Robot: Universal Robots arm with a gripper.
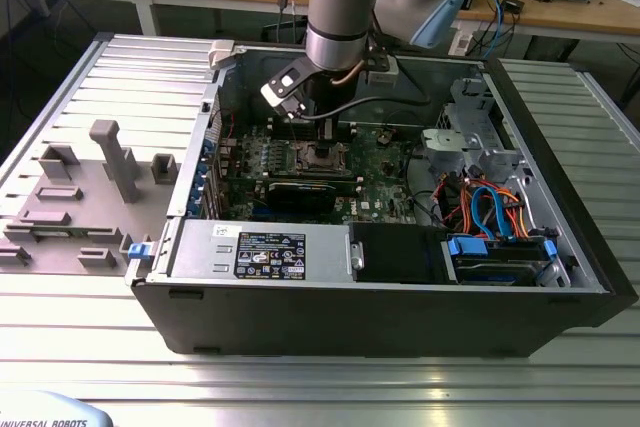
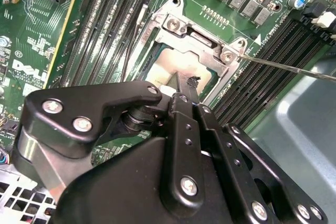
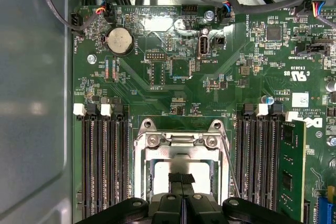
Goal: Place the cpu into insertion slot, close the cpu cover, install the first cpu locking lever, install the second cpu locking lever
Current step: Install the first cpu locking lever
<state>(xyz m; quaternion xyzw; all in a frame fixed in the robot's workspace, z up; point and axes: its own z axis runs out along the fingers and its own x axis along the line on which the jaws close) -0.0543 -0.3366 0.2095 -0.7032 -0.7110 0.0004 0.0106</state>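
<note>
My gripper [image 1: 314,125] reaches down into the open computer case [image 1: 180,292], just above the insertion slot [image 1: 322,156] on the green motherboard. In both wrist views the black fingertips are pressed together with nothing between them, and the gripper [image 3: 182,178] [image 2: 185,88] hovers over the middle of the socket. The cpu [image 3: 157,178] [image 2: 170,64] lies in the slot, its silvery top showing through the cut-out. The cpu cover [image 3: 181,140] [image 2: 195,34] lies flat around it. One thin locking lever [image 2: 286,68] [image 3: 231,169] sticks out over the memory slots. Another lever [image 2: 137,27] runs along the opposite side.
Black memory slots [image 3: 105,166] flank the socket, with a memory module [image 3: 292,166] in one. The power supply [image 1: 262,249] and coloured cables [image 1: 490,209] stand near the socket. Grey fixtures [image 1: 112,162] stand outside the case at the exterior view's left.
</note>
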